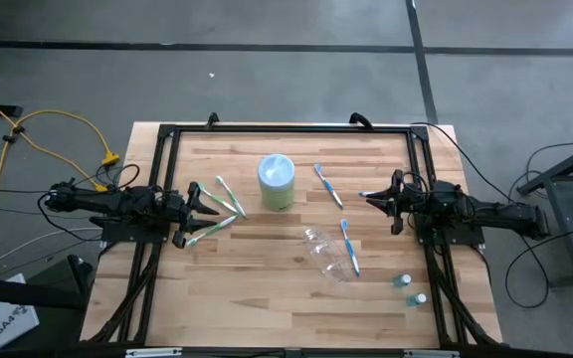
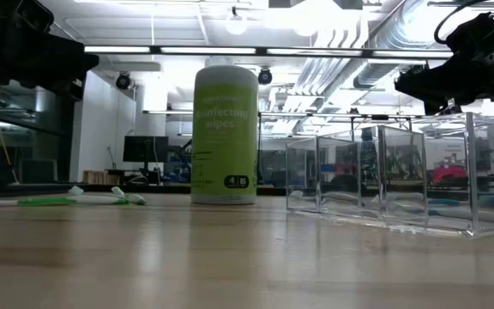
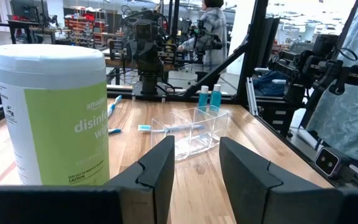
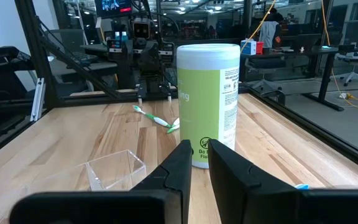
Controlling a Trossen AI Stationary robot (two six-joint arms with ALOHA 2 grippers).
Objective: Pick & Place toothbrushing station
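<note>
Overhead, the wooden table (image 1: 267, 288) carries three green-white toothbrushes (image 1: 229, 197) near the left gripper (image 1: 207, 201), three blue-white toothbrushes (image 1: 328, 185), two tiny blue-capped tubes (image 1: 411, 290) near the right front corner, one clear plastic container (image 1: 326, 254) lying centre-right, and one green wipes canister (image 1: 277, 182) standing upright behind it. One blue-white brush lies just beside the container; whether it touches is unclear. The left gripper hovers over the table's left side with its fingers parted and nothing between them. The right gripper (image 1: 374, 197) waits at the right side, fingers nearly together, gripping nothing. Grey floor surrounds the table, with a yellow cable at the left.

At table level, the canister stands mid-table, the container (image 2: 393, 176) sits to its right showing several compartments, and green brushes (image 2: 75, 198) lie flat at the left. Both arms hang as dark shapes at the top corners. An office room with ceiling lights and pipes lies beyond.

From the left wrist, its two fingers (image 3: 160, 171) stand apart, empty; the canister stands near the left edge, and the two tubes (image 3: 209, 98) stand beyond the container. A person stands in the background.

From the right wrist, its fingers (image 4: 182, 165) leave a narrow gap; the canister's base is partly hidden behind them, and much of the container (image 4: 114, 167) shows.
</note>
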